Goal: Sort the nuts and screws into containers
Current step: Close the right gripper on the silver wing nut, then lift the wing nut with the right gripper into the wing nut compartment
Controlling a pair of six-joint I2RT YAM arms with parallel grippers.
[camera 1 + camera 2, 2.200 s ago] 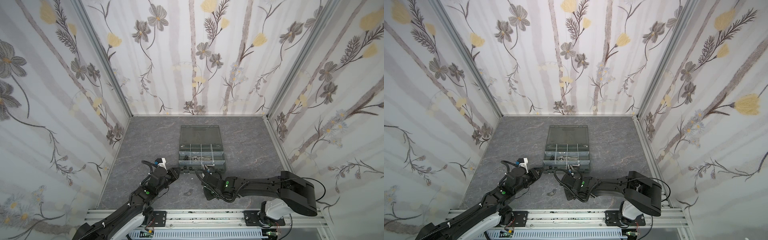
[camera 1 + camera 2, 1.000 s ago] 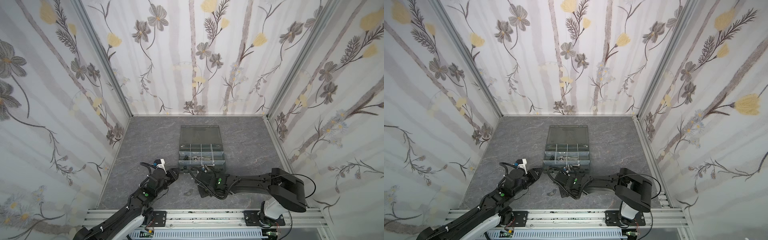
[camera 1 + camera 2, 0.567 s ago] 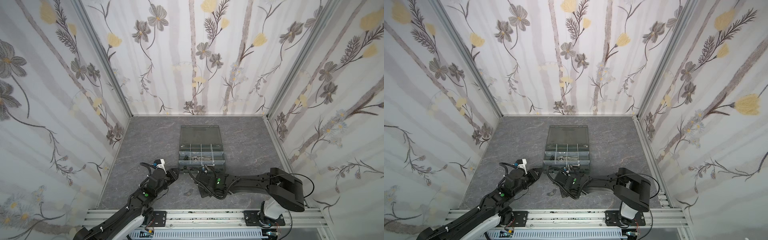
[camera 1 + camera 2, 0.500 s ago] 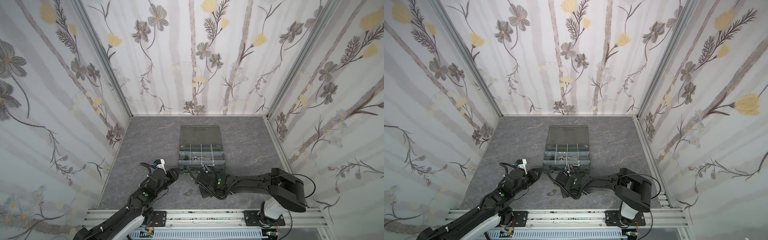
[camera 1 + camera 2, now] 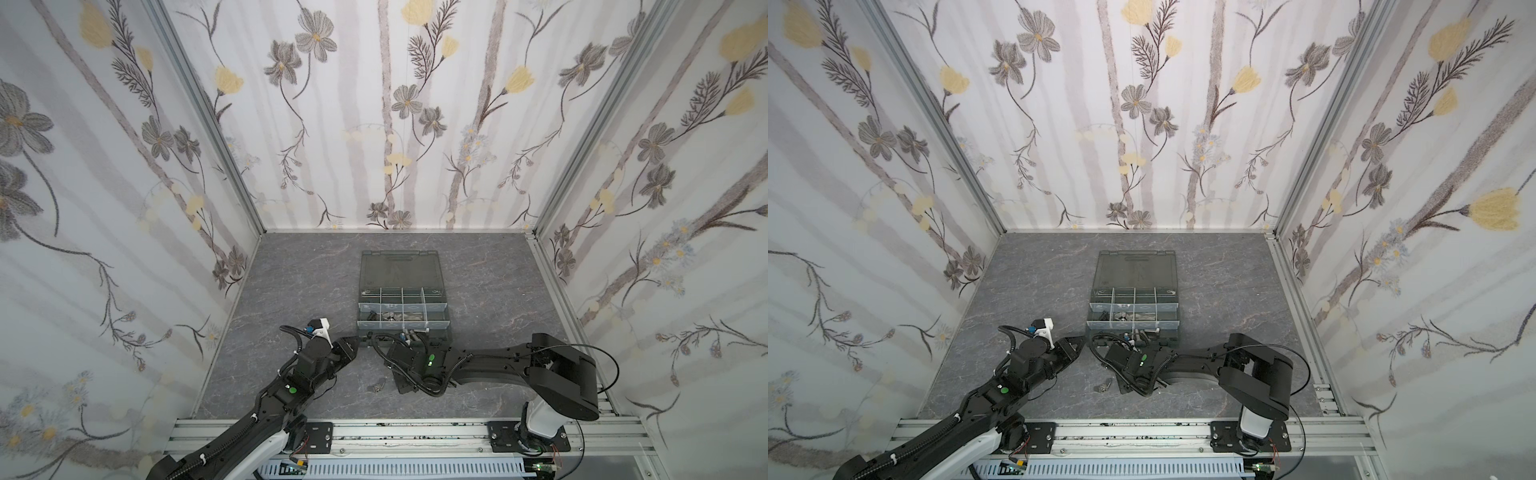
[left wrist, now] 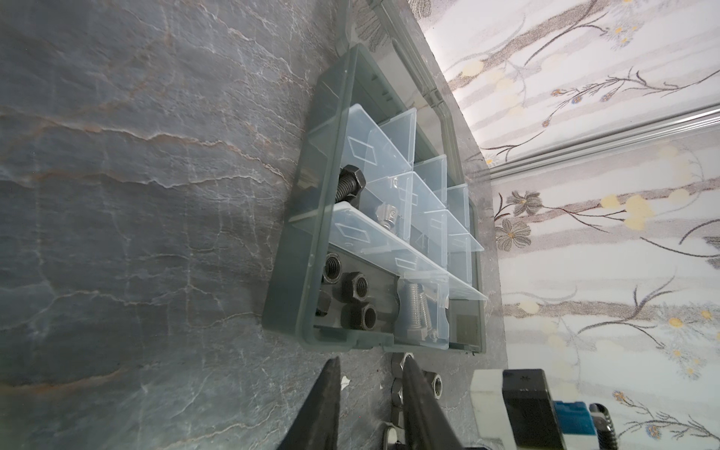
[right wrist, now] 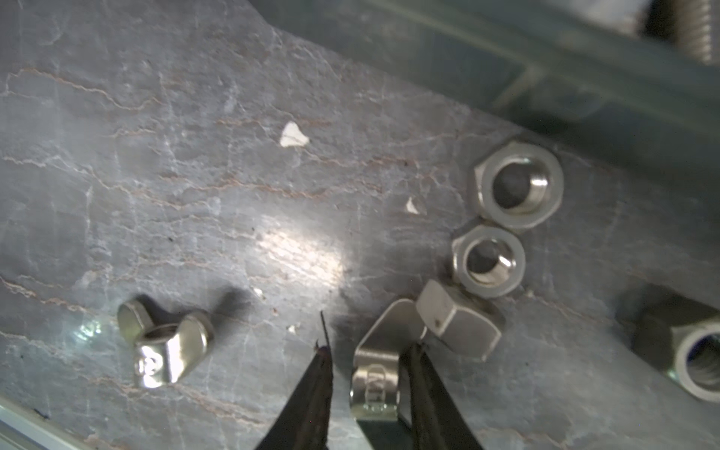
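Note:
The dark grey organizer box [image 5: 446, 308] [image 5: 1177, 311] lies open mid-table, its containers split by pale dividers. In the left wrist view black nuts [image 6: 353, 288] and silver screws [image 6: 416, 307] fill its near containers, and a black screw [image 6: 348, 186] lies further in. My right gripper [image 7: 369, 348] [image 5: 401, 387] is low over the table, open, its jaws either side of a silver wing nut [image 7: 374, 374]; a gap shows at one finger. Silver hex nuts [image 7: 518, 191] lie just beyond. My left gripper [image 6: 371, 360] [image 5: 353, 343] hovers open and empty at the box's front corner.
A second wing nut [image 7: 163, 346] [image 5: 377, 387] lies loose on the grey table, left of my right gripper. A larger nut [image 7: 697, 358] sits near the box wall [image 6: 296, 272]. The smoky lid [image 5: 399, 268] lies flat behind the box. Patterned walls enclose the table.
My right arm has reached further left across the table front and its jaws have narrowed slightly around the wing nut. The left arm has barely moved.

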